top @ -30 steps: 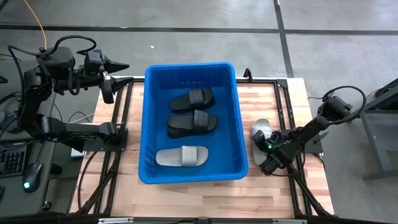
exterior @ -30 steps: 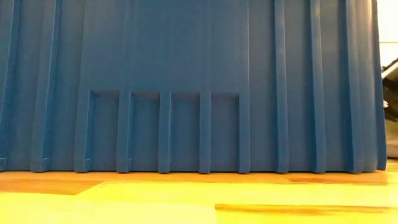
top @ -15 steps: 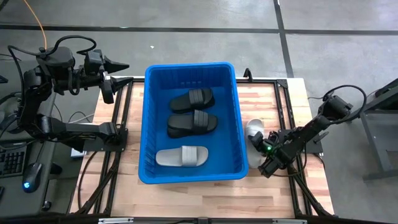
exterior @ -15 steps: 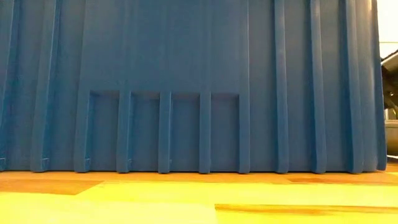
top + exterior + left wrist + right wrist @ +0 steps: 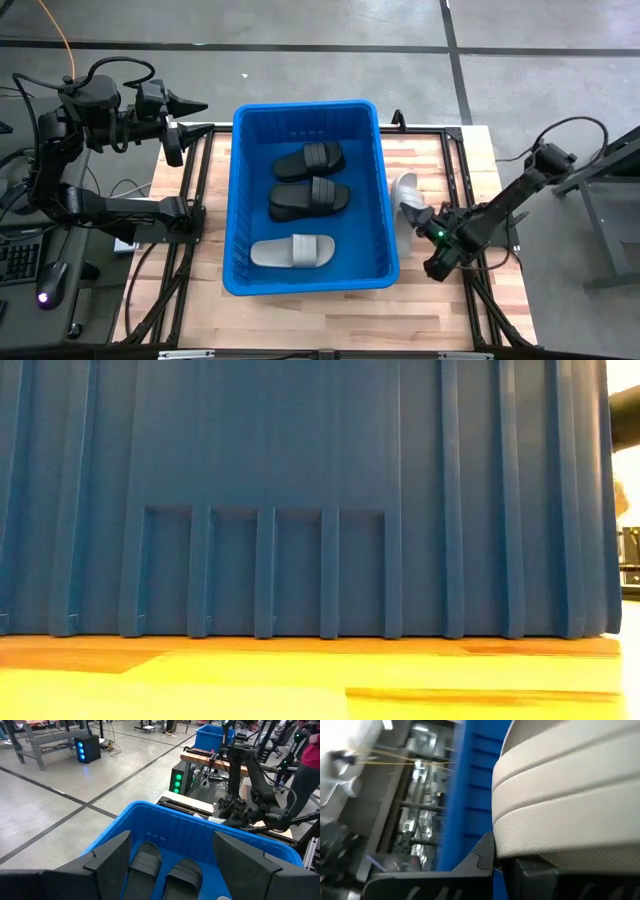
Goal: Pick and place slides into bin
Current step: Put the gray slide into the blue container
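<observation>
One grey slide (image 5: 406, 190) now lifted beside bin (image 5: 236, 200), right fingers (image 5: 424, 218) clamped on it; left fingers (image 5: 190, 105) apart, unmoved.

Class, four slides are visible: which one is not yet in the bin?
The light grey slide gripped by the right claw, just outside the blue bin; the other three lie inside.

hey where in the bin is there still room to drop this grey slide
Bare floor in the bin: the strip along its far wall, and beside the grey slide near the right wall. The middle is crowded by two black slides.
</observation>
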